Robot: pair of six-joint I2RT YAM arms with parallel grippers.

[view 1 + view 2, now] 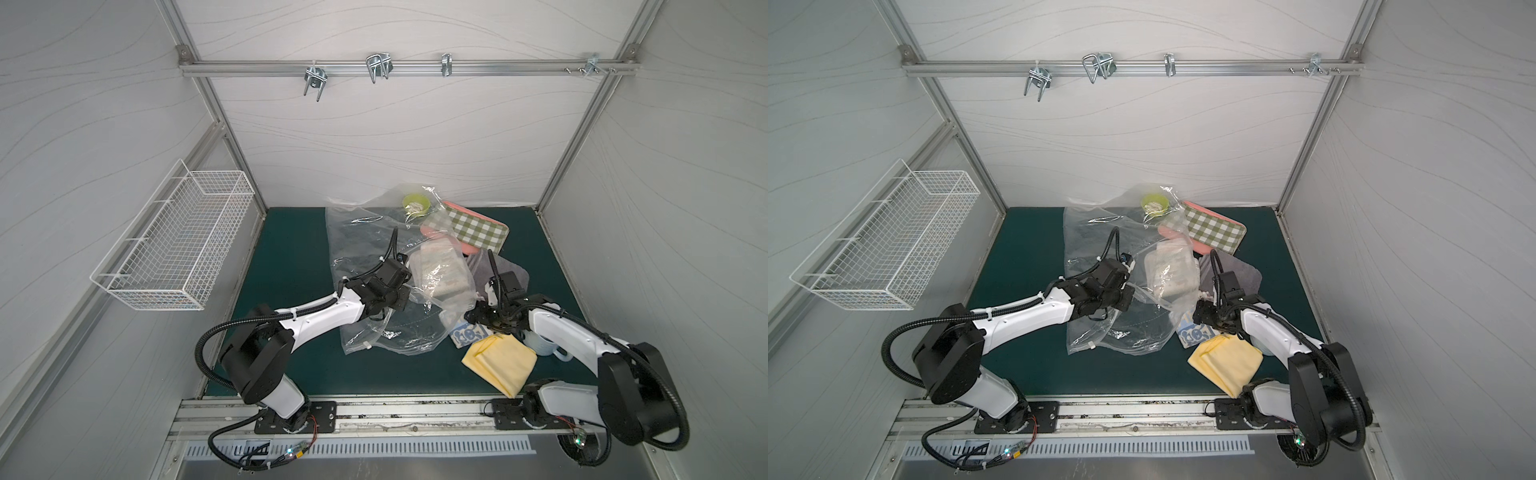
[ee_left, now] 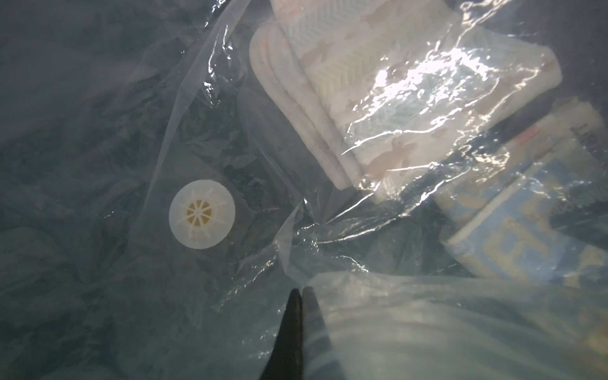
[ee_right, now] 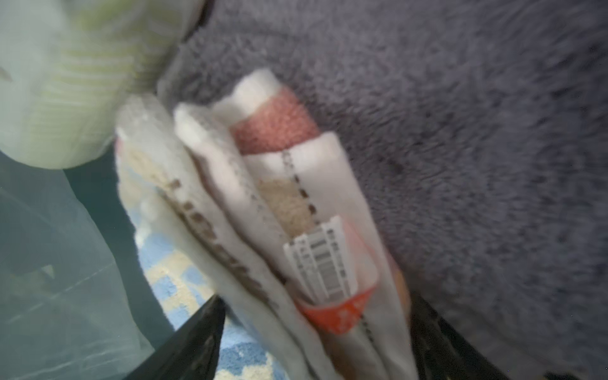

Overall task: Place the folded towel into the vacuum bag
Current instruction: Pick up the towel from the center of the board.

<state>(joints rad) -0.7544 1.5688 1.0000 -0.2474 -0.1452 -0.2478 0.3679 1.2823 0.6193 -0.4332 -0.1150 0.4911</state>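
Now | left hand (image 2: pixel 302 291) pinching vacuum bag (image 2: pixel 230 138) | folded towel (image 3: pixel 329 171) between wide-open right hand (image 3: pixel 317 297)

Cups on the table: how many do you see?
2. A green cup at the back near the wall, and a white mug near the front, partly under the right arm. Clutter may hide others.

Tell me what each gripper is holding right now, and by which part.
The left gripper pinches a fold of film of the vacuum bag. The right gripper straddles the tagged end of the folded towel; whether it grips cannot be told.
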